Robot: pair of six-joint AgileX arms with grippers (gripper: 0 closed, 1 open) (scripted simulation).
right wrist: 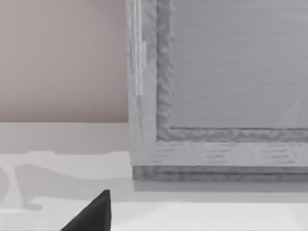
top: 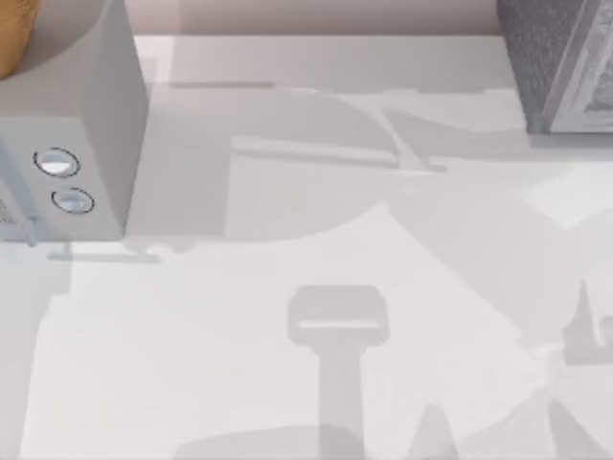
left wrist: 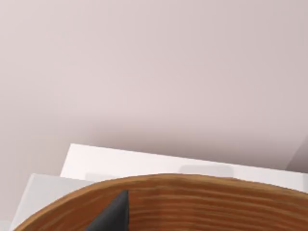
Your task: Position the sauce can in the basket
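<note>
Well, here is how things lie.
Sauce can: I cannot tell where it is; whether it sits inside the basket or in a claw is not settled by these views.
Basket: the wooden basket [top: 11, 38] sits at the table's far left corner, on top of a grey appliance [top: 86, 125] with two round knobs. Its curved rim [left wrist: 192, 202] is close under the left wrist camera.
Left claw: the left claw [left wrist: 113, 214] is right at the basket's rim, a dark tip set against the wood. I cannot tell whether it is apart, together, or clamped on anything.
Right claw: the right claw [right wrist: 91, 211] is low over the table [top: 287, 383], facing a grey framed box [right wrist: 216, 72] at the far right corner [top: 556, 57]. Its state I cannot tell either.
Step in hand: by my judgement, the left arm is working at the basket. This fits either bringing the can over the rim or pulling away with the can already put down.
Next move: it depends on which of the two holds, so I name none.
</note>
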